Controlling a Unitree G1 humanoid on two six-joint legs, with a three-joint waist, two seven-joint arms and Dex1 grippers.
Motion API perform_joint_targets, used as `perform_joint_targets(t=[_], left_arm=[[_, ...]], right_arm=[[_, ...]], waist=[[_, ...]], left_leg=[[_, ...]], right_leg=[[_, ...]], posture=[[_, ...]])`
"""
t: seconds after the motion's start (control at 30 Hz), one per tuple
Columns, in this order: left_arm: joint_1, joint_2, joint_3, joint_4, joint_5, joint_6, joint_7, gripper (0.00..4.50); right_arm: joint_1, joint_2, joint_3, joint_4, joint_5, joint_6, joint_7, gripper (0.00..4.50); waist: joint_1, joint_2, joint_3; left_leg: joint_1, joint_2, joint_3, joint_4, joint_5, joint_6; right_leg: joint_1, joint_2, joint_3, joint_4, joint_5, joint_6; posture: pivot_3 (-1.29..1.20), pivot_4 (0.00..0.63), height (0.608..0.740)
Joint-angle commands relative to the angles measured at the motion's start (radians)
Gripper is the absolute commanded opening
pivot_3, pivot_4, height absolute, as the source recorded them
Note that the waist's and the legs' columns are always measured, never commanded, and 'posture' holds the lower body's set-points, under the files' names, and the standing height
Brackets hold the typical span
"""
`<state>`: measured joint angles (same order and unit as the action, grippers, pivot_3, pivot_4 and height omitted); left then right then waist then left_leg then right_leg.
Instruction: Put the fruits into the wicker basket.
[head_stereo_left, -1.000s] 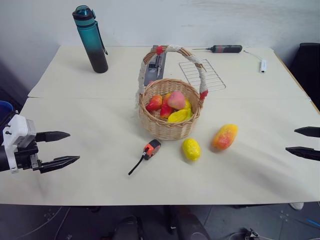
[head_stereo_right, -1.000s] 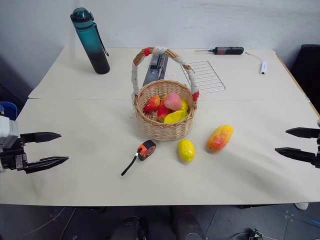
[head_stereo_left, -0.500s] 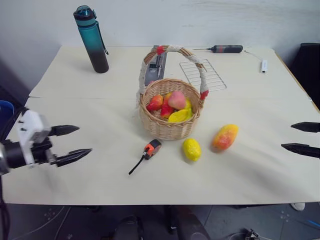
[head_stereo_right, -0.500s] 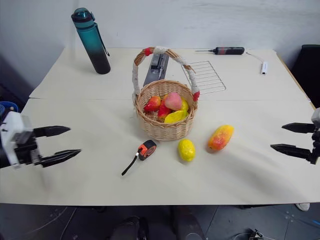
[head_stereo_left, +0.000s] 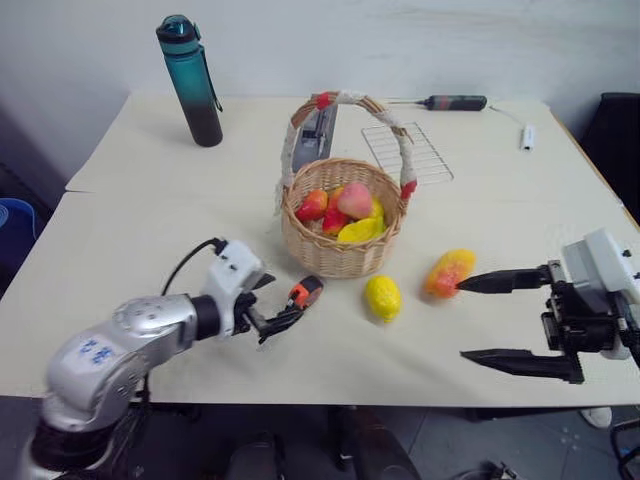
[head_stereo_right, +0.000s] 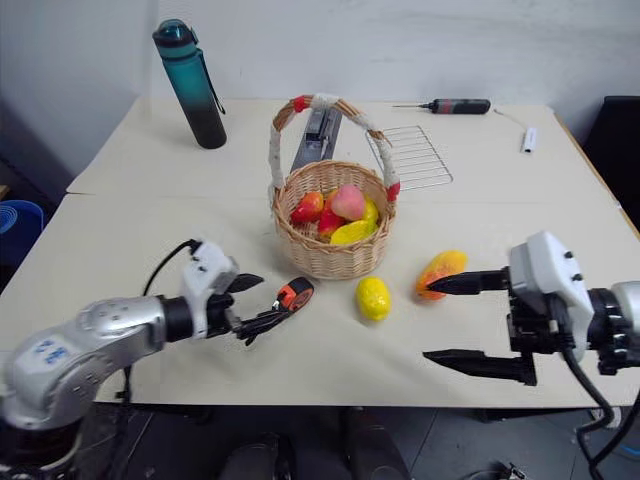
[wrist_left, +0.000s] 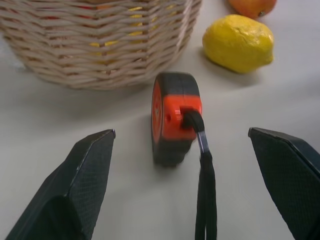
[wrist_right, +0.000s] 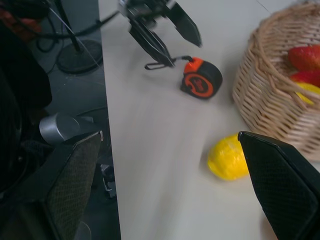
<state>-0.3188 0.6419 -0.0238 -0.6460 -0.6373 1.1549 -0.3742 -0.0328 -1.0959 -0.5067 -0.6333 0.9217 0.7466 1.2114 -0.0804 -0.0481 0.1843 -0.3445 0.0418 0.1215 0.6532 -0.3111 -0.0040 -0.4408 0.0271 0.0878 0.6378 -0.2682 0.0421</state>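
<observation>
Both claws have moved inward since the earlier frame. Left claw (head_stereo_left: 268, 304), spread, brackets the tape measure (head_stereo_left: 305, 293), not a fruit: wrong-object risk. Right claw (head_stereo_right: 452, 320), spread, nears the mango (head_stereo_left: 449, 272); lemon (head_stereo_left: 382, 297) lies beside it toward the surface's front edge, before the wicker basket (head_stereo_left: 335, 255).

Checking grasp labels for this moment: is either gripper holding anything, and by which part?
Nothing is held. The left gripper stands open around the tape measure without touching it; the right gripper is open near the mango.
</observation>
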Motion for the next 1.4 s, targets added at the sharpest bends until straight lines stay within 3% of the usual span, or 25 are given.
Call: perform_joint_targets(t=[0.03,0.17,0.23,0.57,0.73,0.9,1.03,1.27,1.4], left_arm=[[-0.035,0.008,-0.083,0.036,0.065,-0.023,0.000,4.50],[-0.056,0.022,-0.197,0.144,0.172,-0.110,-0.025,4.50],[-0.058,-0.012,-0.197,0.173,0.181,-0.134,-0.027,4.11],[-0.068,-0.068,-0.186,0.200,0.219,-0.170,-0.055,1.13],[-0.006,-0.030,-0.108,0.155,0.206,-0.154,-0.062,1.09],[0.118,0.040,0.154,0.107,0.147,-0.136,-0.083,1.09],[0.171,0.053,0.412,0.244,0.175,-0.141,-0.019,1.09],[0.187,0.091,0.486,0.441,0.312,-0.144,0.109,1.09],[0.185,0.079,0.509,0.425,0.294,-0.168,0.091,2.42]], right_arm=[[-0.028,0.009,0.024,-0.034,0.043,-0.001,-0.039,4.49],[-0.069,0.015,0.084,-0.036,0.035,-0.024,-0.063,4.49],[-0.084,0.018,0.095,-0.029,0.039,-0.026,-0.072,4.50],[-0.086,0.022,0.119,-0.013,0.024,-0.050,-0.074,4.50],[-0.101,0.019,0.145,0.009,0.011,-0.068,-0.066,4.50],[-0.122,0.022,0.176,0.028,-0.004,-0.089,-0.049,4.50],[-0.206,0.062,0.217,0.062,0.021,-0.090,-0.076,4.50],[-0.328,0.140,0.317,0.125,-0.056,-0.121,-0.113,4.50],[-0.339,0.147,0.339,0.151,-0.095,-0.139,-0.104,4.50]], waist=[[-0.004,-0.001,0.000],[-0.001,-0.001,0.000],[0.001,-0.001,0.000],[0.007,-0.001,0.000],[0.001,-0.001,0.000],[-0.003,-0.002,0.000],[-0.001,-0.002,0.000],[0.003,-0.002,0.000],[0.010,-0.003,-0.001]], left_leg=[[0.000,0.000,0.000,-0.001,0.000,0.000],[-0.001,0.001,0.000,-0.003,-0.001,-0.001],[-0.001,0.001,-0.001,-0.003,0.000,-0.001],[-0.006,0.000,-0.001,0.000,-0.001,0.000],[-0.007,0.001,-0.002,0.000,-0.001,0.000],[-0.007,0.002,-0.002,-0.001,-0.001,-0.001],[-0.006,0.002,-0.003,0.000,0.000,-0.001],[-0.007,0.002,-0.003,-0.001,-0.001,0.001],[-0.008,0.002,-0.003,-0.002,-0.004,0.002]], right_leg=[[0.000,0.000,0.000,0.000,0.000,0.000],[-0.002,0.000,0.000,0.000,-0.002,-0.002],[-0.002,0.000,0.000,0.000,-0.002,-0.002],[-0.003,-0.001,-0.001,0.000,-0.002,-0.001],[-0.003,-0.001,-0.001,0.000,-0.002,-0.001],[-0.004,-0.001,-0.002,0.001,-0.002,-0.002],[-0.005,-0.001,-0.003,0.000,-0.002,-0.003],[-0.006,-0.002,-0.004,-0.002,-0.002,-0.003],[-0.007,-0.003,-0.005,-0.003,-0.001,-0.003]], posture=[[0.00,0.150,0.740],[0.00,0.150,0.740],[0.00,0.150,0.740],[0.00,0.150,0.740],[0.00,0.150,0.740],[0.00,0.150,0.740],[0.00,0.150,0.740],[0.00,0.150,0.740],[0.00,0.150,0.740]])
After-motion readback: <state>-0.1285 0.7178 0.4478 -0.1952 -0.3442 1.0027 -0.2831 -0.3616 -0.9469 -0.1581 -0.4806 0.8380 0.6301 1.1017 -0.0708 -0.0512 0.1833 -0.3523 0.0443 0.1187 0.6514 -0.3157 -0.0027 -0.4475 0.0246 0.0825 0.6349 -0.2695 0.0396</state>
